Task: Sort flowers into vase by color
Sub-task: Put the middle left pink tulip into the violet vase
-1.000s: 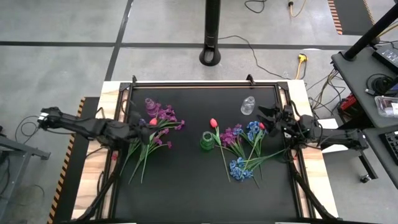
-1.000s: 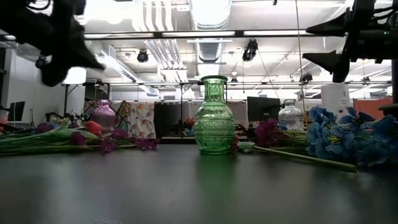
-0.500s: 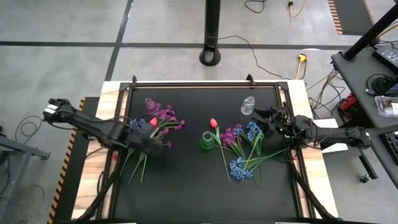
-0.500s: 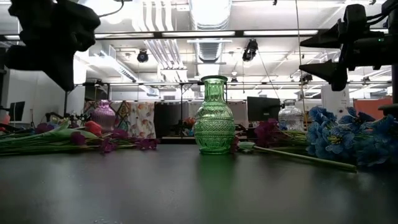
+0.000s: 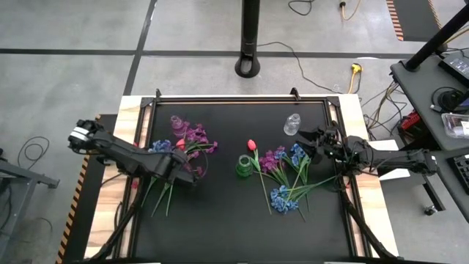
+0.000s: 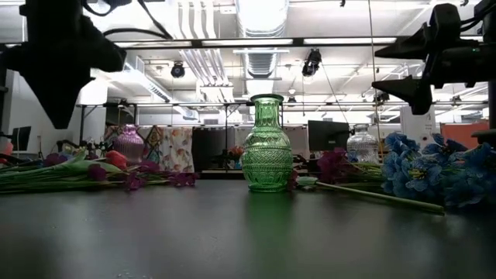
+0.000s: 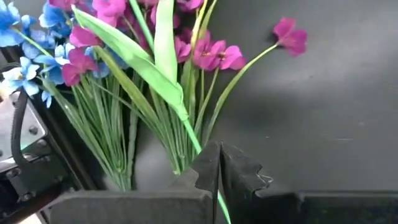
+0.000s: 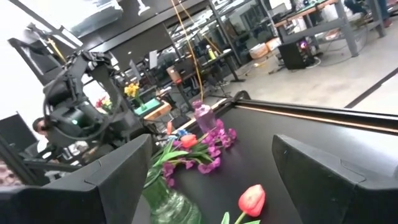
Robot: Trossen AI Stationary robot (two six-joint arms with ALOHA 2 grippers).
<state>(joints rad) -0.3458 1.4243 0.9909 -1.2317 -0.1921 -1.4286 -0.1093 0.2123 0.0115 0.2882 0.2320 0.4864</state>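
**A:** Three vases stand on the black table (image 5: 220, 227): a green vase (image 5: 243, 166) at the middle, a purple vase (image 5: 176, 122) far left and a clear vase (image 5: 292, 125) far right. None holds a flower yet, as far as I can see.

**B:** Where are the flowers?

**A:** In two heaps. The left heap (image 5: 179, 158) lies near the purple vase: magenta sprays, some blue blooms and a red bud. The right heap (image 5: 286, 180) lies just right of the green vase, with a red tulip (image 5: 251, 145) at its far left edge.

**B:** And the arms?

**A:** The left gripper (image 5: 187, 176) hangs over the left heap's stems with its fingers shut; the wrist view shows a green stem (image 7: 196, 140) running beneath the tips, so I judge it not yet pinched. The right gripper (image 5: 308, 137) hovers above the right heap's far end, jaws spread wide, holding nothing.

**B:** So which step?

**A:** Picking the first flower, I'd say. Next, the left arm must open its gripper, go down and grip a stem, lift it free of its tangled neighbours, then turn it upright over the matching vase.
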